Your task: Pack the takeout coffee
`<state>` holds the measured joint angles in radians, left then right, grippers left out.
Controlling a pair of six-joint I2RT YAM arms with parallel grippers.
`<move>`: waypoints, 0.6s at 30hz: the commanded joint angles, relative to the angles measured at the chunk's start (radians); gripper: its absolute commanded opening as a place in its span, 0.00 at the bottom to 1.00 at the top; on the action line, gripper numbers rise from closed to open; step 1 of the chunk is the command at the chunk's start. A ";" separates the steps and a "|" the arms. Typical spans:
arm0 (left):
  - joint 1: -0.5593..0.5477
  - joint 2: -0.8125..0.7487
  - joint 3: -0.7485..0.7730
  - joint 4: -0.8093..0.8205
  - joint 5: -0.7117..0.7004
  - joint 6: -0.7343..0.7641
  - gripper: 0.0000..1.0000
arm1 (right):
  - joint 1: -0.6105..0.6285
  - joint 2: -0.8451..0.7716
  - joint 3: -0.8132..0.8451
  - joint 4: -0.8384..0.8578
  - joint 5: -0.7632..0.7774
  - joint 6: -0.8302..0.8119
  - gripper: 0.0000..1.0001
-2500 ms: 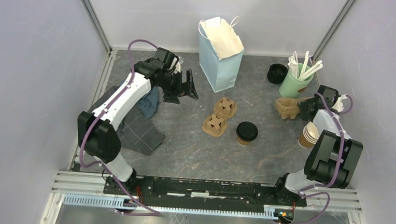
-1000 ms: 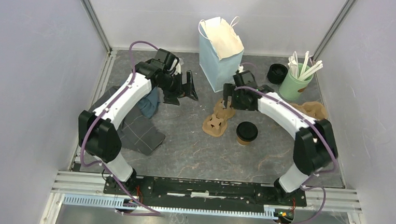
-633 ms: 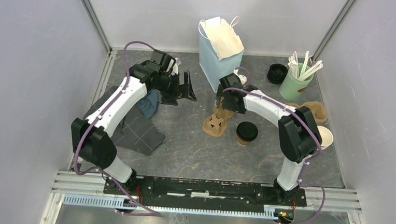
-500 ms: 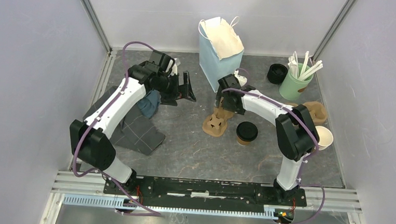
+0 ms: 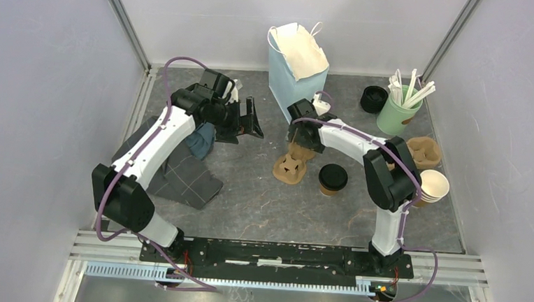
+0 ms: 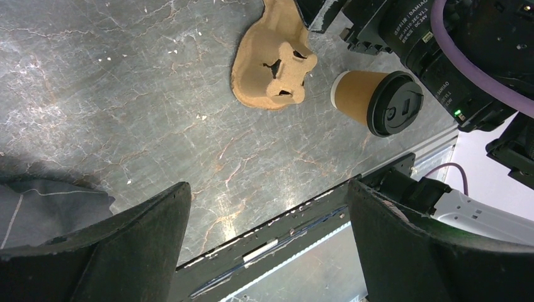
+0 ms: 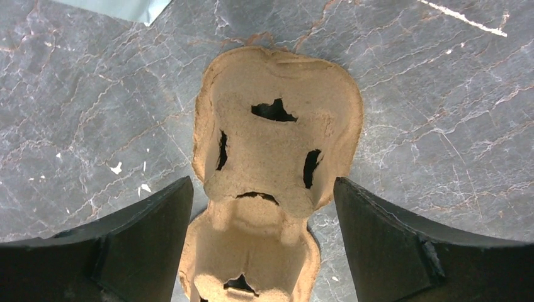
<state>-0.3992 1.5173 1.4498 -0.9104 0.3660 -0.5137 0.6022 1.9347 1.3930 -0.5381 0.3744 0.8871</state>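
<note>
The takeout coffee (image 5: 332, 177), a brown paper cup with a black lid, stands upright mid-table; it also shows in the left wrist view (image 6: 378, 100). My right gripper (image 5: 298, 144) hangs open over the far half of a brown pulp cup carrier (image 5: 290, 168), just left of the coffee. In the right wrist view the carrier (image 7: 271, 163) lies between the spread fingers (image 7: 409, 239), and the right gripper (image 7: 263, 242) holds nothing. My left gripper (image 5: 255, 120) is open and empty, left of the carrier. The left wrist view shows the left gripper (image 6: 267, 242) apart from the carrier (image 6: 274, 63).
A light blue paper bag (image 5: 295, 72) stands open at the back. A green cup of utensils (image 5: 399, 111), black lids (image 5: 374, 98), a second carrier (image 5: 424, 151) and stacked lidless cups (image 5: 431, 185) sit at the right. Grey cloth (image 5: 186, 170) lies at the left.
My right arm has swung from the right side of the table across to the carrier and settled over its far half. The left arm has barely shifted.
</note>
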 commanded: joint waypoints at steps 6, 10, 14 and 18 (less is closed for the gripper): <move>0.003 -0.041 0.001 0.011 -0.011 0.050 0.99 | 0.004 0.060 0.087 -0.040 0.090 0.062 0.83; 0.003 -0.040 0.004 0.009 -0.012 0.050 0.99 | 0.006 0.071 0.107 -0.058 0.084 0.062 0.77; 0.004 -0.039 0.011 0.005 -0.021 0.049 1.00 | 0.005 0.043 0.097 -0.061 0.056 0.064 0.70; 0.004 -0.034 0.025 0.005 -0.032 0.040 1.00 | 0.006 -0.021 0.084 -0.060 0.025 0.040 0.70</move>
<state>-0.3992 1.5116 1.4498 -0.9108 0.3557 -0.5133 0.6022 1.9968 1.4582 -0.5789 0.4011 0.9203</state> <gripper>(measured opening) 0.993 0.710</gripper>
